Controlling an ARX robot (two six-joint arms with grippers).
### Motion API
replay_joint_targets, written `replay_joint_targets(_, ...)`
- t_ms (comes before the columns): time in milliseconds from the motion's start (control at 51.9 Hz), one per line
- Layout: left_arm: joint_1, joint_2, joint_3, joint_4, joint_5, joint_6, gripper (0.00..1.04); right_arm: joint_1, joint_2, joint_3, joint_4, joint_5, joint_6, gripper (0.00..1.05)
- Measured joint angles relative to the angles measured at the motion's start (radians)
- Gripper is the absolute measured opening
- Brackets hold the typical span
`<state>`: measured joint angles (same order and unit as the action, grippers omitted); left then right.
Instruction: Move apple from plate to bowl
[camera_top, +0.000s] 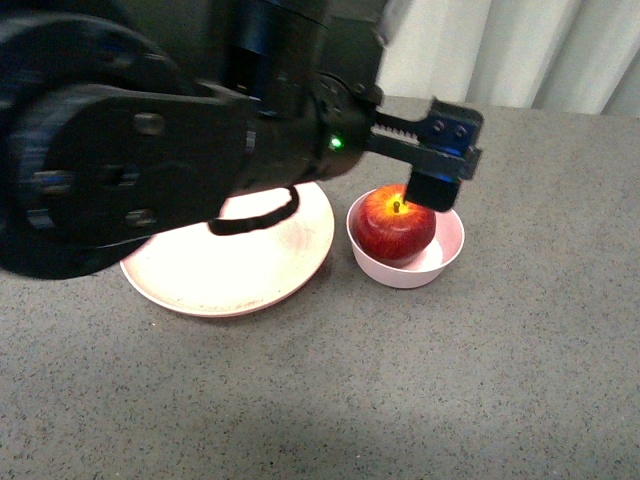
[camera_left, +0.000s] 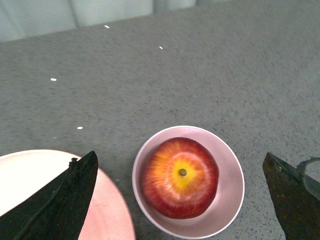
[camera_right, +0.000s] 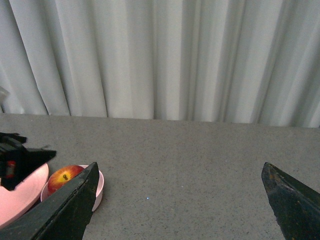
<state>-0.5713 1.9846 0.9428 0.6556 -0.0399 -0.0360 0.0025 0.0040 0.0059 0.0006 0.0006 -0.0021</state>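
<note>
The dark red apple (camera_top: 393, 228) with a yellow patch round its stem sits in the small pale pink bowl (camera_top: 442, 262). The wide salmon-pink plate (camera_top: 230, 278) lies just left of the bowl with nothing on it, partly hidden by my left arm. My left gripper (camera_top: 418, 192) hovers open just above the apple. In the left wrist view its gripper (camera_left: 180, 165) stands wide either side of the apple (camera_left: 180, 177) and bowl (camera_left: 227, 202), not touching; the plate (camera_left: 30, 190) shows beside one finger (camera_left: 65, 200). My right gripper (camera_right: 178, 172) is open and empty, far from the bowl (camera_right: 100, 186) and apple (camera_right: 64, 177).
The grey speckled tabletop (camera_top: 420, 400) stretches round the dishes. A pale curtain (camera_right: 160, 60) hangs behind the table's far edge. My left arm's black bulk (camera_top: 150, 150) fills the upper left of the front view. The right arm is out of the front view.
</note>
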Motion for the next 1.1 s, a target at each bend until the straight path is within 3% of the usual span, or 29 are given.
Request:
replay_joint_targets(96, 0.037, -0.113, -0.132, 0.076, -0.080, -0.030, 0.98, 0.000, 0.000, 0.000, 0.000, 0.000, 0.000, 0.95)
replay_joint_targets(193, 0.109, -0.258, -0.330, 0.214, -0.275, -0.039, 0.98, 0.000, 0.000, 0.000, 0.000, 0.000, 0.000, 0.95)
replay_joint_targets(231, 0.150, -0.324, -0.406, 0.208, -0.302, -0.060, 0.98, 0.000, 0.000, 0.000, 0.000, 0.000, 0.000, 0.95)
replay_joint_targets(424, 0.253, -0.537, -0.646, 0.186, -0.279, -0.071, 0.98, 0.000, 0.000, 0.000, 0.000, -0.002, 0.000, 0.95)
replay_joint_targets(655, 0.295, -0.716, -0.764, 0.134, -0.297, -0.058, 0.97, 0.000, 0.000, 0.000, 0.000, -0.001, 0.000, 0.95)
replay_joint_targets(771, 0.344, -0.656, -0.869, 0.507, -0.180, -0.002, 0.76, 0.000, 0.000, 0.000, 0.000, -0.002, 0.000, 0.95)
replay_joint_targets(810, 0.362, -0.698, -0.883, 0.529, -0.161, 0.009, 0.67, 0.000, 0.001, 0.000, 0.000, -0.002, 0.000, 0.95)
replay_joint_targets(1002, 0.426, -0.927, -0.923, 0.367, -0.097, 0.021, 0.29, 0.000, 0.000, 0.000, 0.000, -0.002, 0.000, 0.95)
replay_joint_targets(1099, 0.455, -1.109, -0.921, 0.169, -0.073, 0.025, 0.08, 0.000, 0.000, 0.000, 0.000, -0.002, 0.000, 0.95)
